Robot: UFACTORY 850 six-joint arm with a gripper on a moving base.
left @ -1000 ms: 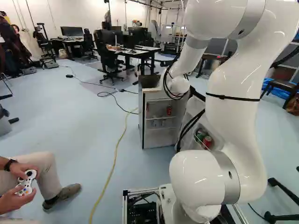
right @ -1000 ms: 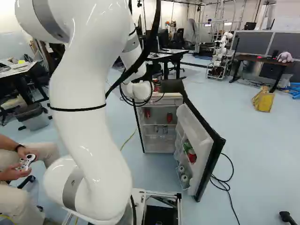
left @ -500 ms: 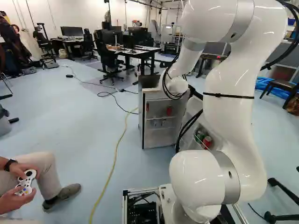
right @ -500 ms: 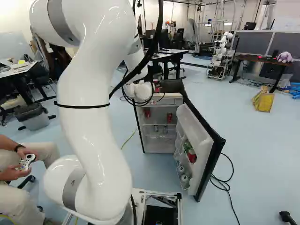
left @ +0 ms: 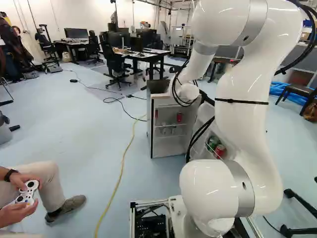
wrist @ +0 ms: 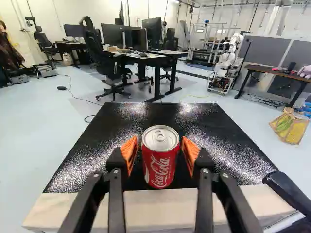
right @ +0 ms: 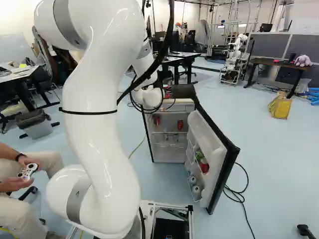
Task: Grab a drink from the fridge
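Wrist view: here's the red soda can (wrist: 161,167), upright on the black fridge top (wrist: 82,162), close to its pale front edge (wrist: 160,208).
Gripper (wrist: 160,149): wide, fingers straddling the can, a sliver of dark beside each orange pad (wrist: 129,151); no squeeze that I can make out.
Can: centred nicely between the pads, though the drink in play is on the fridge, not inside it.
Arm (right: 97,129): reaching out to the fridge, its wrist just above the top, cables looped round it.
Fridge door (right: 215,154): swung open, green and red cans (right: 202,162) in its rack, more red cans (right: 180,125) on the shelf within.
Next squeeze: looks like the grasp is due; close slowly and evenly, both pads meeting the can together so it isn't nudged towards that edge.
Lift: straight up before backing off, I'd say, firm but gentle, since thin walls could dent and smooth sides could slip.
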